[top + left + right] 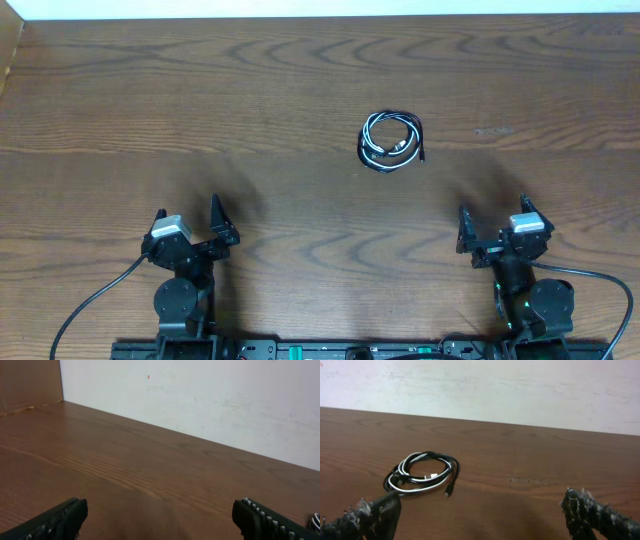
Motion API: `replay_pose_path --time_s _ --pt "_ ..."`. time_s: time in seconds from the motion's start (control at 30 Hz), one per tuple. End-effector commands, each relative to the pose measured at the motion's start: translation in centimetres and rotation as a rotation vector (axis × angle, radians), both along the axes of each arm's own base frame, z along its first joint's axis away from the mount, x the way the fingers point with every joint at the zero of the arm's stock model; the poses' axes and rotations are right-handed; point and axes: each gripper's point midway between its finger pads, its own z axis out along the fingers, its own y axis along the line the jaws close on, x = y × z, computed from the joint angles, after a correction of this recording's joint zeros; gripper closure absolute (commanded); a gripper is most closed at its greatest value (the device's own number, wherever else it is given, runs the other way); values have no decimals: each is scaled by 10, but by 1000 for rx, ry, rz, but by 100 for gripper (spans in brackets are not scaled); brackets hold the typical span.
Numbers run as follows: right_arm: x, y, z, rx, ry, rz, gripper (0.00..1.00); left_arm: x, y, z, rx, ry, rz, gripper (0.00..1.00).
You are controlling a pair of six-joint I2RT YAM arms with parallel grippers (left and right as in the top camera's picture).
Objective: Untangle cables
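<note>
The cables (391, 140) lie in one small coil of black and white cords on the wooden table (300, 90), right of centre. In the right wrist view the coil (422, 473) sits ahead and to the left, with a small black plug end (448, 493) sticking out toward me. A sliver of it shows at the right edge of the left wrist view (316, 521). My left gripper (188, 222) is open and empty near the front left. My right gripper (491, 222) is open and empty near the front right. Both are well short of the coil.
A pale wall (480, 390) runs along the table's far edge. A brown side panel (30, 382) stands at the far left corner. The arm bases (180, 300) and their thick black wires sit at the front edge.
</note>
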Motion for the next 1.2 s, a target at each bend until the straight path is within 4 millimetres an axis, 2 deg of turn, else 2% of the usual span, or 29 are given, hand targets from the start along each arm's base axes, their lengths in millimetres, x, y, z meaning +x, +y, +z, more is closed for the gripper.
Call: replay_pose_path --time_s 0.0,1.17 --pt "0 0 -1 -13 -1 -1 1 -2 3 -16 12 58 14 2" --pt "0 0 -1 -13 1 -1 1 -2 3 -16 12 58 14 2"
